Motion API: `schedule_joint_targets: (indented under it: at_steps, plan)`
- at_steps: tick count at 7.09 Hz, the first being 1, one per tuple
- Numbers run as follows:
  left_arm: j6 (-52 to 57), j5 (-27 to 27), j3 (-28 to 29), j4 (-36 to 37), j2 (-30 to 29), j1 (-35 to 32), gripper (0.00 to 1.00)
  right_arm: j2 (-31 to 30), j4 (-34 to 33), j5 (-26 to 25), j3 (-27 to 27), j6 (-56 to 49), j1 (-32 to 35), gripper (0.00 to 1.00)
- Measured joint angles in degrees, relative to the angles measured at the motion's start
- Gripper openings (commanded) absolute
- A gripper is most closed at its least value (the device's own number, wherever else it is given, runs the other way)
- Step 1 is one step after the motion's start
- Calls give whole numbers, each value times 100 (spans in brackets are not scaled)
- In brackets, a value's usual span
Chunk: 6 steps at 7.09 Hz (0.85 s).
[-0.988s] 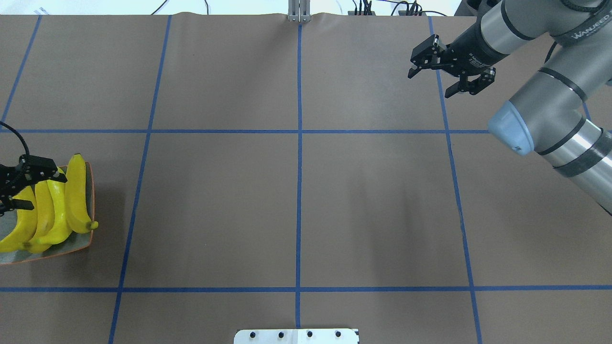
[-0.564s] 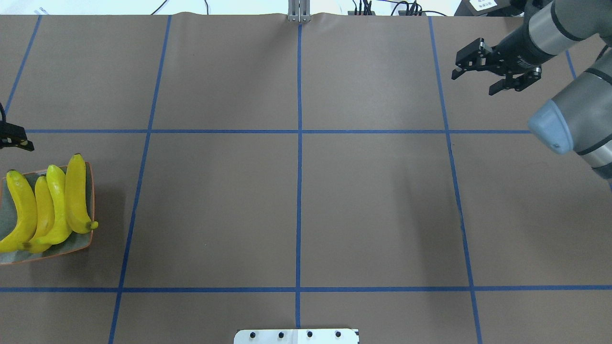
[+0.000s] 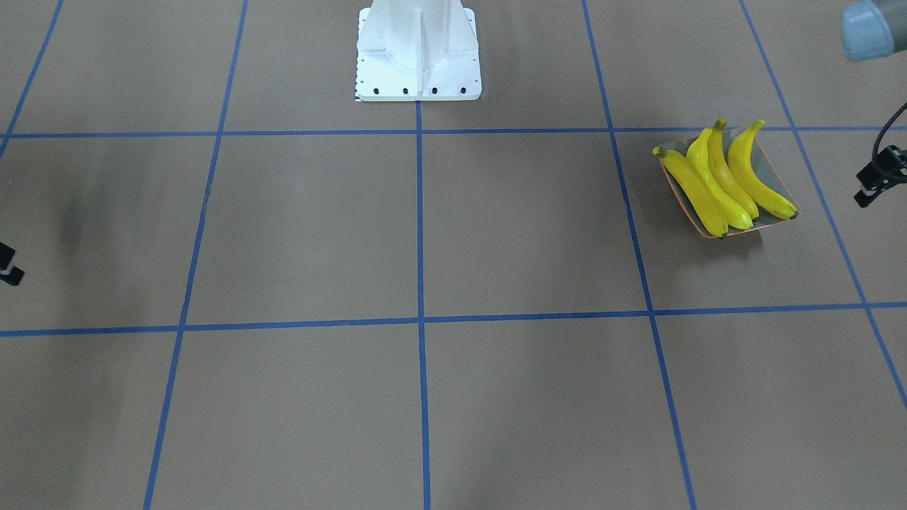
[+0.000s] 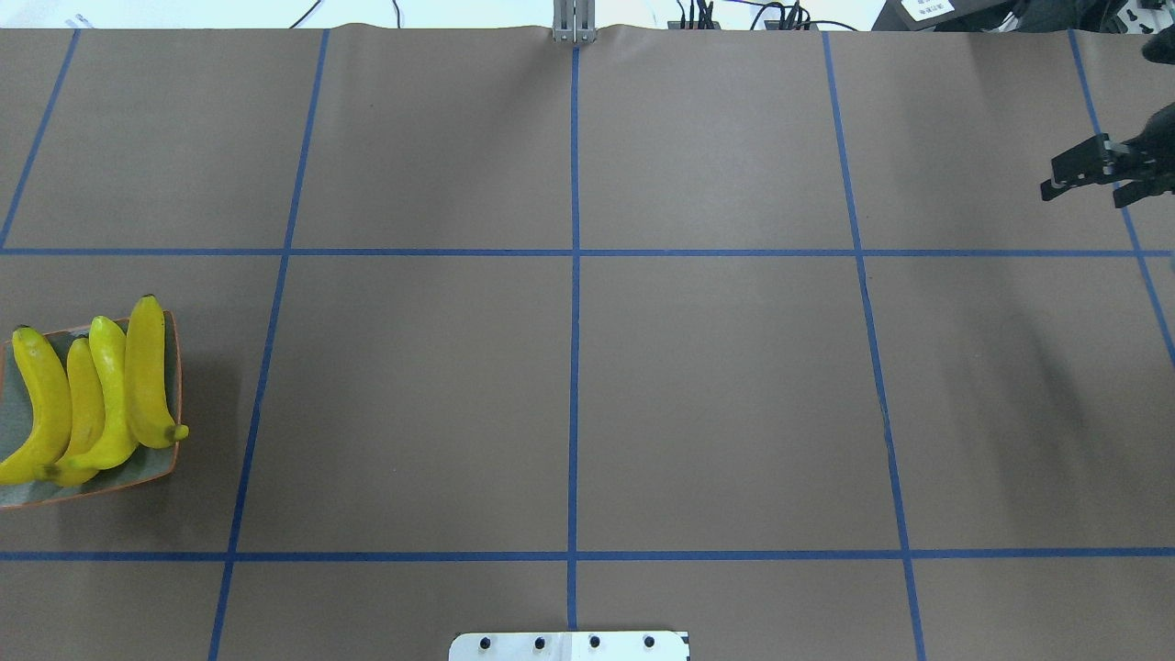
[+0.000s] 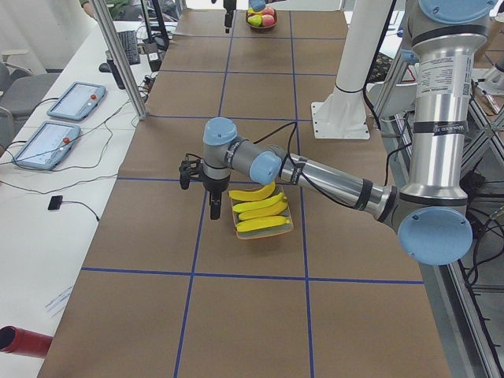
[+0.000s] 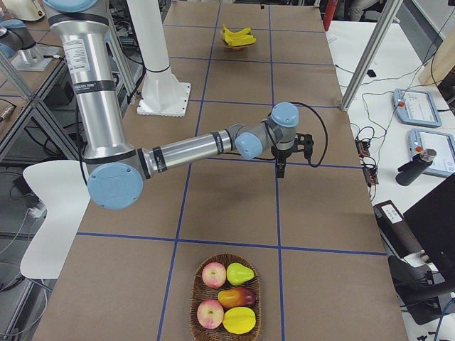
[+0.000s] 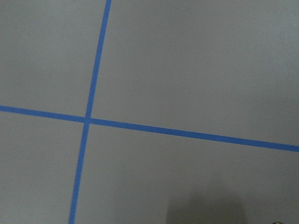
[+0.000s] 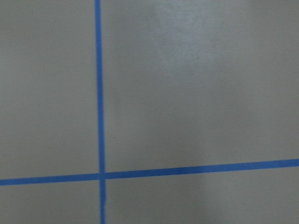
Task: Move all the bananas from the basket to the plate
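Several yellow bananas [image 4: 92, 395] lie side by side on the grey-green plate [image 4: 151, 470] at the table's left edge, also seen in the front view as bananas [image 3: 723, 180] on the plate [image 3: 774, 172]. The basket [image 6: 195, 312] stands at the right end and holds apples, a pear and other fruit; no banana shows in it. My left gripper [image 5: 201, 189] hangs just beyond the plate, empty, with its fingers apart. My right gripper [image 4: 1102, 179] is open and empty at the far right edge, over bare table.
Blue tape lines divide the brown table into squares. The robot's white base [image 3: 418, 53] stands at the middle of the near edge. Both wrist views show only table and tape. Tablets and cables lie on side benches [image 5: 75, 102].
My left gripper has left the plate and moved out of the overhead view. My right gripper has drawn back to the right edge. The bananas have not moved.
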Motion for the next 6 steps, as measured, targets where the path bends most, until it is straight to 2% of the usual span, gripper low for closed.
schedule_joint_targets:
  at_steps: [2, 4, 6]
  plan:
    - [1281, -148, 686, 0, -38, -610, 100, -436, -174, 204, -303, -1444, 755, 100]
    - [2012, -321, 1089, -9, -50, -986, 100, -696, -441, 251, -671, -2775, 1448, 100]
    - [2344, -399, 1163, -27, 15, -1093, 100, -820, -669, 263, -797, -3118, 1781, 100]
